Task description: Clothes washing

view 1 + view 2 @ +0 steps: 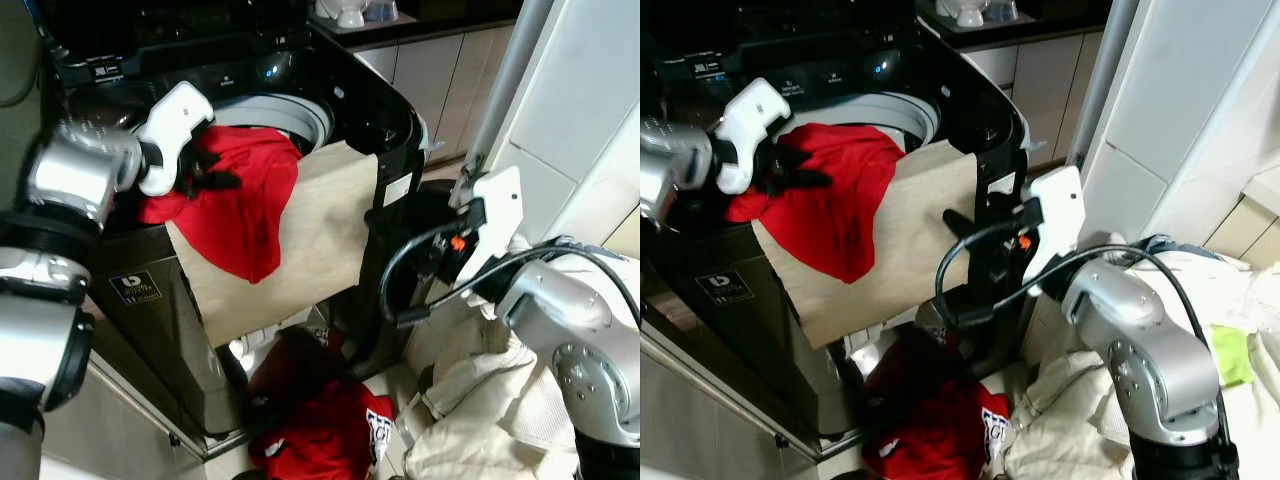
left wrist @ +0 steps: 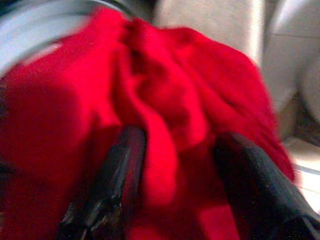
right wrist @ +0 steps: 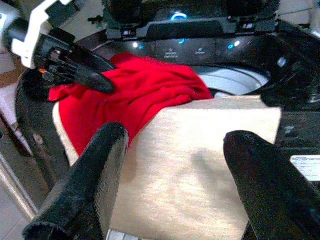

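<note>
While draped over washer rim (image 1: 345, 105), red garment (image 1: 240, 195) between left fingers (image 2: 117, 175).

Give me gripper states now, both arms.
Left gripper: open around the red garment at the washer rim.
Right gripper: open, empty, facing the beige cloth.
</note>
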You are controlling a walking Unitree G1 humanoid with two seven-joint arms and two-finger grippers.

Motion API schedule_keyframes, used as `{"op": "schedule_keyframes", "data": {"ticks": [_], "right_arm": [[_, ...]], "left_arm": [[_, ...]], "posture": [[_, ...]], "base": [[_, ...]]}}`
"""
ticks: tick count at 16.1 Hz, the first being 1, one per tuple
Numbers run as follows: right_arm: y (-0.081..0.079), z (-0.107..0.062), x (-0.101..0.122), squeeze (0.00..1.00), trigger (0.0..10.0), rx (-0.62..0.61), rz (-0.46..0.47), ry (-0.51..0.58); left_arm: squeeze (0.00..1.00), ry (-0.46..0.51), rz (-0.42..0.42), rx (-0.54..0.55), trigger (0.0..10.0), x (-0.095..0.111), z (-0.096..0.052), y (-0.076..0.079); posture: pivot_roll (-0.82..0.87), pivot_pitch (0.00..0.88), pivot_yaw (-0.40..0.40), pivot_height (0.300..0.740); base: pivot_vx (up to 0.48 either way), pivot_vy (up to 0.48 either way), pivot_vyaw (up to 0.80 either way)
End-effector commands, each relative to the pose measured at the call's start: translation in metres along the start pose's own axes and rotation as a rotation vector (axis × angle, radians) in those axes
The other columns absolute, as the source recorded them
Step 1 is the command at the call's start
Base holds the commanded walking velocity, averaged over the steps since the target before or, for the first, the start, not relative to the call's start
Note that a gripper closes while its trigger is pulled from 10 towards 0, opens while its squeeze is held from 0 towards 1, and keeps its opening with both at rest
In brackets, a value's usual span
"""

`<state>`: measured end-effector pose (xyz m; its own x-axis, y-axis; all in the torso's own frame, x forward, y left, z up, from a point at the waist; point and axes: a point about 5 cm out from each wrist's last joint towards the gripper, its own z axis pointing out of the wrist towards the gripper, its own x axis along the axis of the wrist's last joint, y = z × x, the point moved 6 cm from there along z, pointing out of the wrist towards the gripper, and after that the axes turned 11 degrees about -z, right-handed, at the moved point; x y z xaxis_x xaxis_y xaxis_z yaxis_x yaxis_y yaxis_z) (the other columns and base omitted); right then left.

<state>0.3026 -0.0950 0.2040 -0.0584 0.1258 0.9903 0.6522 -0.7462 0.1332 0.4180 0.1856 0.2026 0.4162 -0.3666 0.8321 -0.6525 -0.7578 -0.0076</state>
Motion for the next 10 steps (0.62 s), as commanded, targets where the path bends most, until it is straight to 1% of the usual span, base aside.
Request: {"op": "schedule_keyframes", "data": {"ticks": [1,2,3,5,6,8,9,10], "right_arm": [[-0.006,-0.003,0.005,0.0,10.0,0.029,-0.008,0.01],[-0.005,-0.005,0.005,0.0,10.0,0.024,-0.011,0.009],[-0.003,-0.005,0.005,0.0,10.0,0.017,-0.015,0.005],[-0.001,-0.005,0.008,0.0,10.0,0.002,-0.016,0.009],[-0.002,-0.005,0.009,0.0,10.0,0.004,-0.016,0.011],[-0.005,-0.005,0.009,0.0,10.0,0.008,-0.014,0.012],[-0.006,-0.005,0.009,0.0,10.0,0.009,-0.013,0.011],[-0.007,-0.005,0.009,0.0,10.0,0.01,-0.008,0.012]], "left_arm": [[0.0,0.001,0.01,-0.046,10.0,-0.005,0.007,0.006],[0.0,0.011,0.038,0.017,10.0,-0.004,0.012,-0.001],[0.0,-0.022,0.095,0.031,10.0,-0.01,0.015,-0.002],[0.0,-0.043,0.052,0.089,10.0,-0.017,0.024,-0.007],[0.0,-0.066,0.056,0.07,10.0,-0.022,0.028,-0.004],[0.0,-0.051,0.01,0.067,10.0,-0.022,0.031,-0.003],[0.0,-0.04,-0.002,0.072,7.5,-0.022,0.032,-0.003],[0.0,-0.022,-0.03,0.077,0.0,-0.019,0.033,-0.005]], "posture": [[-0.13,0.0,0.08,0.74],[-0.14,0.0,0.081,0.74],[-0.14,0.0,0.08,0.74],[-0.15,0.0,0.086,0.74],[-0.15,0.0,0.089,0.74],[-0.15,0.0,0.095,0.74],[-0.15,0.0,0.095,0.74],[-0.14,0.0,0.101,0.74]], "base": [[0.0,0.0,0.0],[0.0,0.0,0.0],[0.0,0.0,0.0],[0.0,0.0,0.0],[0.0,0.0,0.0],[0.0,0.0,0.0],[0.0,0.0,0.0],[0.0,0.0,0.0]]}}
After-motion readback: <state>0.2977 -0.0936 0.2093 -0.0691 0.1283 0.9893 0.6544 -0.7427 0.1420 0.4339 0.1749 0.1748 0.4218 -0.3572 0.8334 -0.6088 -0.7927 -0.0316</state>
